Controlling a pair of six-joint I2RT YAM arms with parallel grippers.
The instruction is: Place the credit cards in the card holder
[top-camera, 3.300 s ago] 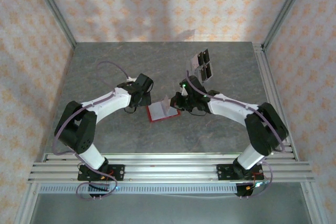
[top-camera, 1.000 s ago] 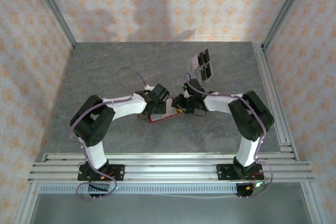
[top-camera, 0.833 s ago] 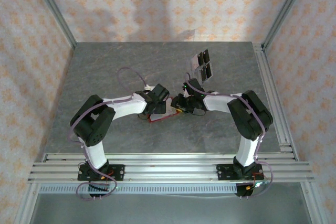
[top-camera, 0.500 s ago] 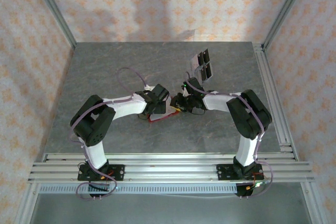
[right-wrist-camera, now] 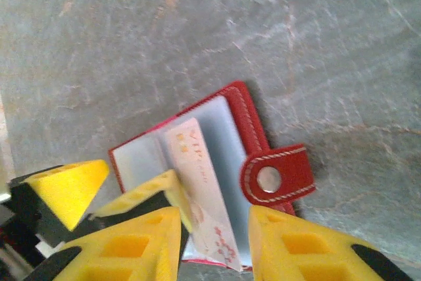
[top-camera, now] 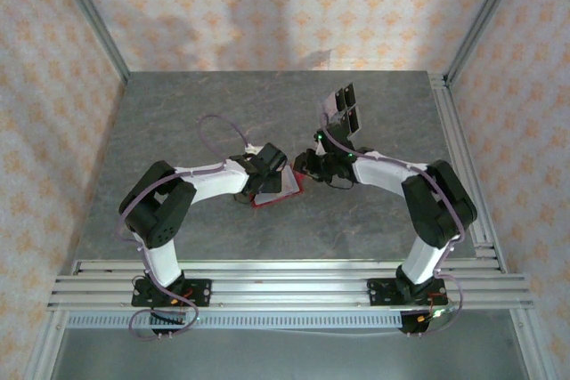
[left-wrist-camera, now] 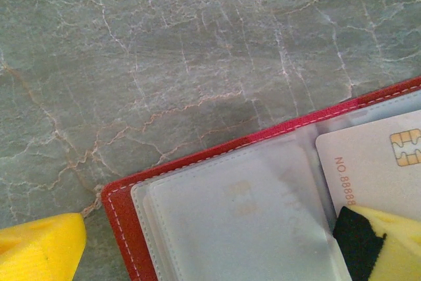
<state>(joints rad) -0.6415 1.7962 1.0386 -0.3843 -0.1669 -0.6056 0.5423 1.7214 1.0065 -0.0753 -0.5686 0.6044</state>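
Two matching arms on screen: the left arm [top-camera: 209,180] and the right arm [top-camera: 385,165] both wear glossy white shells broken up by chunky black joint housings. A thin purple cable [top-camera: 216,117] loops off the left one, and more purple wiring curls below its black base plate [top-camera: 174,292] at the bottom of the frame. There's a tiny green light [top-camera: 317,137] glowing on the right wrist. Up close, the jaws are bright yellow plastic: wedge-tipped, one backed with a black pad [left-wrist-camera: 358,240], and in the right wrist view blocky, with square hollow pockets [right-wrist-camera: 148,245] moulded in.
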